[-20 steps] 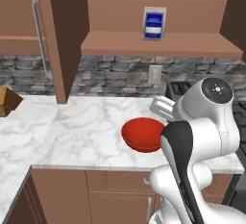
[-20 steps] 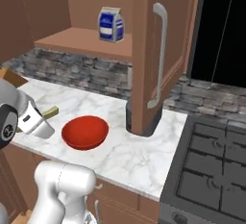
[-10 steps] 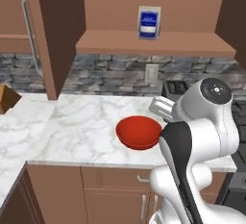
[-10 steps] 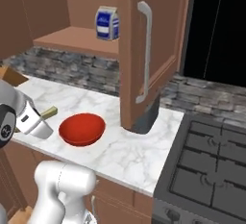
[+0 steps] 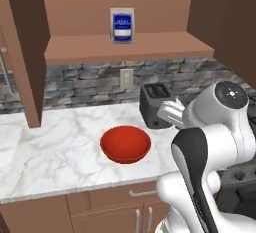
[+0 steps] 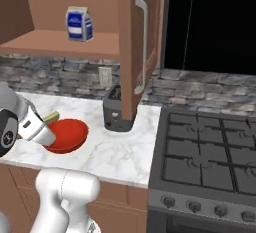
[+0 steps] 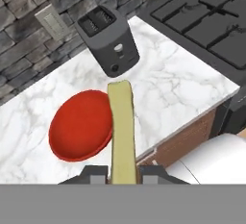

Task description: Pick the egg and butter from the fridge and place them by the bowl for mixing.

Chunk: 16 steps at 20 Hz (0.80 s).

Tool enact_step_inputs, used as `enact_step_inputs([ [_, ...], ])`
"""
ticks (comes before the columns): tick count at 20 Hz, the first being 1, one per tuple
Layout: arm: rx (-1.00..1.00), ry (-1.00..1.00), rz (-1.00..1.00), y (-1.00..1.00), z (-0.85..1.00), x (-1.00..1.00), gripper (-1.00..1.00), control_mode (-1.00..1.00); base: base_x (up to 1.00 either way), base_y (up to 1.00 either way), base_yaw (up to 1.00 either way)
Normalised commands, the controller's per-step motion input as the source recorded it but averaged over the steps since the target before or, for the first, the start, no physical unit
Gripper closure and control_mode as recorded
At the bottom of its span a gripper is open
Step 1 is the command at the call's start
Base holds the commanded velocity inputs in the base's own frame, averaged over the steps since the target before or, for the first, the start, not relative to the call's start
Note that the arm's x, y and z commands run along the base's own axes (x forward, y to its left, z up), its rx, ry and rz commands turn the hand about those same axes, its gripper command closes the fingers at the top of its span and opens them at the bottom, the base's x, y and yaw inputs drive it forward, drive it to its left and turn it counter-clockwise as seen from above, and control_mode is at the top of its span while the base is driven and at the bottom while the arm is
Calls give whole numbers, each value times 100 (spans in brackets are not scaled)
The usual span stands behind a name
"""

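Nearest the hand camera, the gripper has its jaws closed on the butter, an olive-yellow stick that juts straight out from between the two dark fingertips. In the right base view the same stick pokes out past the white hand, by the far left rim of the bowl.

To the left of the butter lies the red bowl, resting on the white marble surface; the butter is carried above it and has not yet been set down. Behind the bowl stands the dark grey toaster, close to the stone backsplash, with the stove off to one side. A blue-and-white carton sits on the shelf above.

Judging from this, the butter's pick from the fridge is done and its delivery is nearly complete: what remains is lowering it onto bare surface beside the bowl and letting go. No egg can be seen on the surface near the bowl, so whether that half of the task is finished cannot be told.
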Motion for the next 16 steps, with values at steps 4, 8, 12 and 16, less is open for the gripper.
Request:
enact_step_inputs([
  [4,0,0,0,0,0,0,100,100,23,44,-47],
  [8,0,0,0,0,0,0,100,100,24,72,-26],
  [12,0,0,0,0,0,0,100,100,0,5,-2],
  [16,0,-1,5,-14,0,-2,100,-100,-1,-26,8],
])
